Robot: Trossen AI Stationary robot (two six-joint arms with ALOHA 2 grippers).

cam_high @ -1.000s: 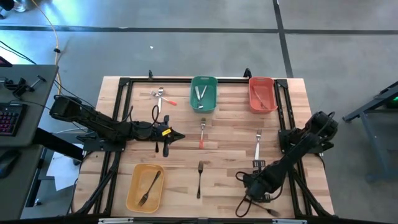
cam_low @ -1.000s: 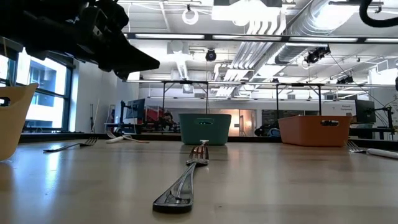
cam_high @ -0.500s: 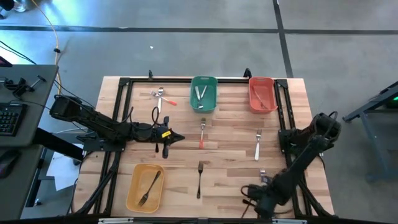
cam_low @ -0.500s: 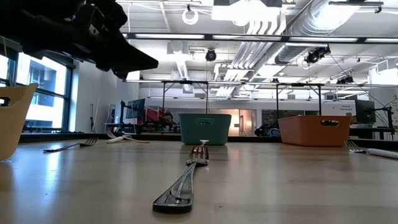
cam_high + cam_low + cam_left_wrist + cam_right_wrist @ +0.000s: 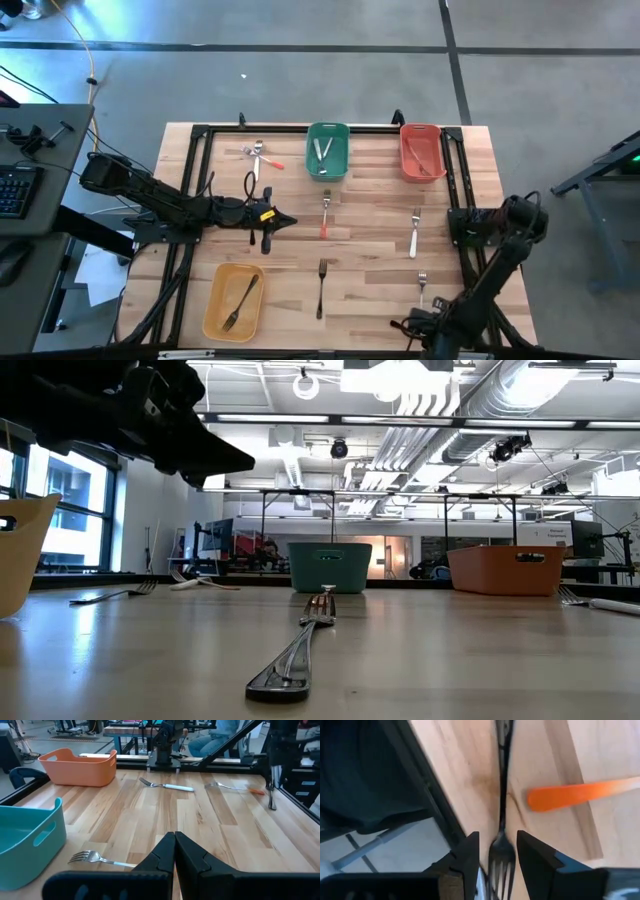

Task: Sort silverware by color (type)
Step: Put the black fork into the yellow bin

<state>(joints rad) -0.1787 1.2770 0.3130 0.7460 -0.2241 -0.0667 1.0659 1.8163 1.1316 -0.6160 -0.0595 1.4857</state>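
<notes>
R end effector, at the near right edge of the tabletop, is part open, with a black fork's tines between its fingers, not yet gripped. Next, I think: lower and close on the fork, carry it over the loose forks w/o touching, and release inside the yellow bin, which already has a dark fork. L end effector waits mid-left, closed & empty.
</notes>
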